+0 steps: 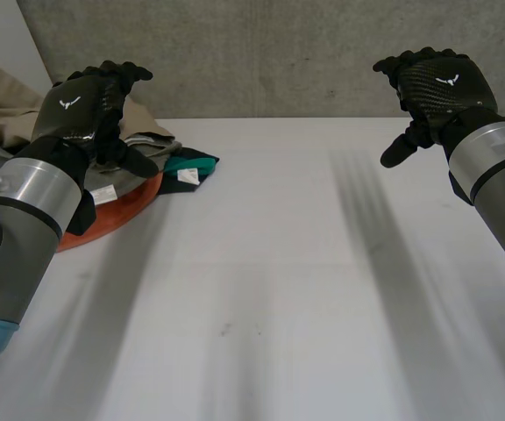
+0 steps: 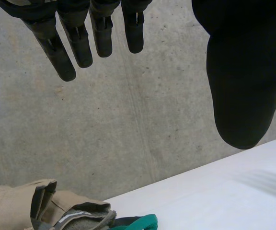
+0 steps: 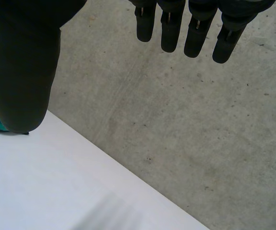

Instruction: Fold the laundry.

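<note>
A heap of laundry (image 1: 7, 110) in beige, grey-green and teal lies with an orange cloth (image 1: 121, 210) at the table's far left. My left hand (image 1: 81, 110) hovers above that heap, fingers straight and apart, holding nothing. In the left wrist view its fingers (image 2: 75, 40) and thumb (image 2: 243, 86) point at the concrete wall, with beige cloth (image 2: 18, 208) and a teal piece (image 2: 143, 223) below them. My right hand (image 1: 437, 83) is raised over the table's far right, open and empty. Its fingers (image 3: 195, 33) and thumb (image 3: 23, 72) are spread.
The white table (image 1: 270, 289) stretches bare between the arms. A grey concrete wall (image 1: 279, 53) stands right behind its far edge. White care labels (image 1: 188, 176) stick out of the clothes at the heap's edge.
</note>
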Motion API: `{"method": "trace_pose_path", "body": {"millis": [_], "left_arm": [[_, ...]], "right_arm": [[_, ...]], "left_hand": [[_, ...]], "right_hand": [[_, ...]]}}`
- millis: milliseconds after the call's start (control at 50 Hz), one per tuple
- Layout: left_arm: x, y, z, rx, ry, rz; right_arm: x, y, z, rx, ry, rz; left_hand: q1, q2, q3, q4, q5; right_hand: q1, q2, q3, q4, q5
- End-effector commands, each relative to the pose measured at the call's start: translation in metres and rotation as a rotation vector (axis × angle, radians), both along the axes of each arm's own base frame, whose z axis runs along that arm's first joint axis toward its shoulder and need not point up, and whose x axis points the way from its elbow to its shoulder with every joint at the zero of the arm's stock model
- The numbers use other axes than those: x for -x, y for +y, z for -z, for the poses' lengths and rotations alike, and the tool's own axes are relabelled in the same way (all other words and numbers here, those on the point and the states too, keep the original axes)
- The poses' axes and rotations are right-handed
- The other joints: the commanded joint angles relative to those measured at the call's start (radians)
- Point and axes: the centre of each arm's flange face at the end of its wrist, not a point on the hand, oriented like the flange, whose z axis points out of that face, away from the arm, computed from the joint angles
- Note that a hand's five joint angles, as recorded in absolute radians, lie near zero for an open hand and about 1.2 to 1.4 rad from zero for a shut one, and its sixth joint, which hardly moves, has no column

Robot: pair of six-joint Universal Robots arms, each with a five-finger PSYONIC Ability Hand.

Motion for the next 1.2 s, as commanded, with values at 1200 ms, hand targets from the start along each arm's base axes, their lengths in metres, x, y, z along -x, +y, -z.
{"method": "trace_pose_path", "body": {"millis": [1200], "left_arm": [[0.038, -0.107, -0.007, 0.475, -0.258, 0.005]], "right_arm": [[0.001, -0.006, 0.014, -0.016, 0.060, 0.000]], "left_hand": [[1.124, 1.120, 1.121, 1.119, 1.123]], "right_hand": [[-0.090, -0.093, -0.104, -0.105, -0.098]]}}
